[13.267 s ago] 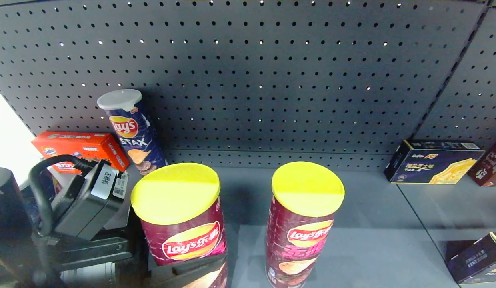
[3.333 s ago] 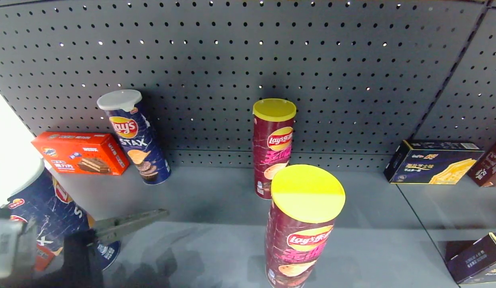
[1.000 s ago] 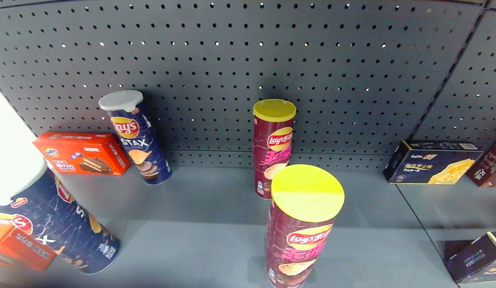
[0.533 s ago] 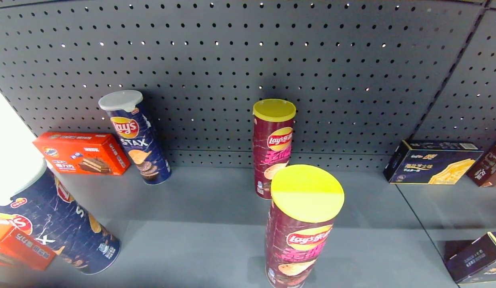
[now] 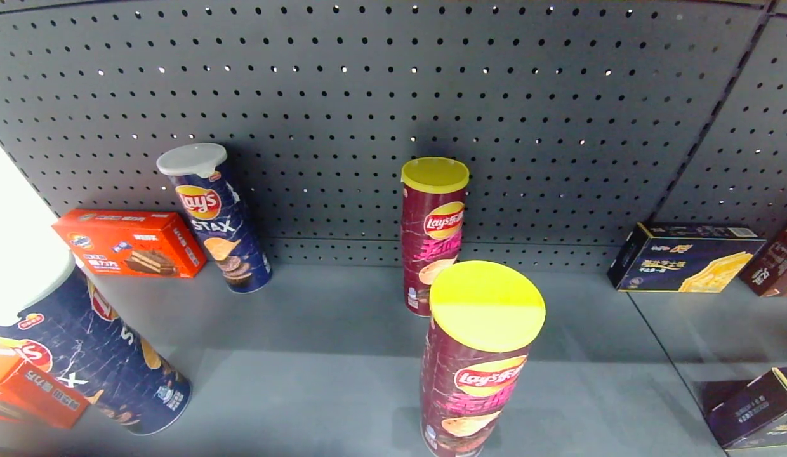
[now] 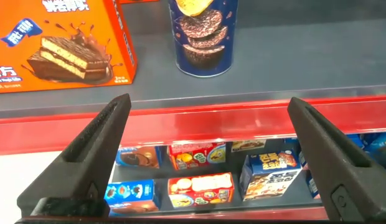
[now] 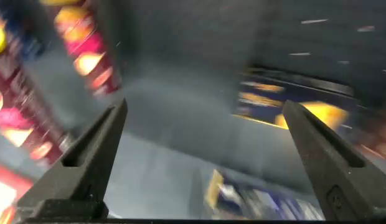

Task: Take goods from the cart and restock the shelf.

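On the grey shelf (image 5: 317,330) two maroon chip cans with yellow lids stand upright, one by the pegboard (image 5: 433,235) and one near the front (image 5: 479,362). A blue chip can (image 5: 212,216) leans at the back left, and another blue can (image 5: 82,355) stands at the front left. My left gripper (image 6: 210,104) is open and holds nothing, in front of the red shelf edge (image 6: 211,118), facing an orange box (image 6: 56,43) and a blue can's base (image 6: 202,37). My right gripper (image 7: 205,111) is open with nothing in it, facing the maroon cans (image 7: 87,50) and a dark box (image 7: 292,102).
An orange box (image 5: 130,242) lies at the back left, another (image 5: 25,390) at the front left corner. Dark boxes (image 5: 685,257) lie on the right-hand shelf section, one (image 5: 749,409) near its front. Lower shelves hold small snack packs (image 6: 199,186). Free shelf floor lies between the blue and maroon cans.
The maroon can once held by the left gripper now stands at the pegboard, and the left arm has left the head view. Over the last second only the right gripper visibly moved.
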Controlling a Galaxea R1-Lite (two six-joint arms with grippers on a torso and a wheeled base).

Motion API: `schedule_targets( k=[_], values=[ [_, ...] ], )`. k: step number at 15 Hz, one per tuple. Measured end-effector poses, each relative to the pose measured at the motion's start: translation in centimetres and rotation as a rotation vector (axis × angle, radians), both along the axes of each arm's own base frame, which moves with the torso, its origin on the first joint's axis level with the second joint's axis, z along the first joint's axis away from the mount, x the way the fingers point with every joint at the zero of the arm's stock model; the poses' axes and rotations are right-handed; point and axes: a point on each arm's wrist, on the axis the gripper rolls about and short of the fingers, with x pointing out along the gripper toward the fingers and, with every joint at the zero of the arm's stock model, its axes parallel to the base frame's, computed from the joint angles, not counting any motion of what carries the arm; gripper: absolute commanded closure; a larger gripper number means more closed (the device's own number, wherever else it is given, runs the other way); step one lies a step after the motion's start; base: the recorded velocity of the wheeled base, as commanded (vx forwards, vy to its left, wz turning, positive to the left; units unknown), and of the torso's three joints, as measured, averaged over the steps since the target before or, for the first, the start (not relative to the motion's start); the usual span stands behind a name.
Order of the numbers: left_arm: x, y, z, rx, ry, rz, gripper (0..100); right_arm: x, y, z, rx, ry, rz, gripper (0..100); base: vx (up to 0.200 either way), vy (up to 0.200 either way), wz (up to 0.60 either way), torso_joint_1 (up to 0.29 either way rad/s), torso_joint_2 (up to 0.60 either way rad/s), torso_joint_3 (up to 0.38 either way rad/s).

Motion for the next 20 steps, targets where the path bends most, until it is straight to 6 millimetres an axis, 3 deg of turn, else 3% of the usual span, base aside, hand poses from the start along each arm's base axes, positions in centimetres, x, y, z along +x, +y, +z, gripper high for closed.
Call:
schedule_targets(
  k=[3, 7, 13, 20],
  values=[
    [0.0, 0.0, 0.0, -0.001, 0.001, 0.000, 0, 4.9, 1.9, -0.1, -0.096, 0.131, 0.139, 0, 0.000, 0.000, 0.00, 0.000, 0.00, 0.000],
    [0.0, 0.0, 0.0, -0.001, 0.000, 0.000, 0, 8.9, 4.7, -0.9, -0.180, 0.231, 0.294, 0, 0.000, 0.000, 0.00, 0.000, 0.00, 0.000],
    [0.0, 0.0, 0.0, -0.001, 0.001, 0.000, 0, 10.2, 8.6, -2.8, -0.254, 0.324, 0.479, 0, 0.000, 0.000, 0.00, 0.000, 0.00, 0.000],
    [0.0, 0.0, 0.0, -0.001, 0.001, 0.000, 0, 11.4, 11.4, -5.0, -0.323, 0.413, 0.572, 0, 0.000, 0.000, 0.00, 0.000, 0.00, 0.000]
  ],
)
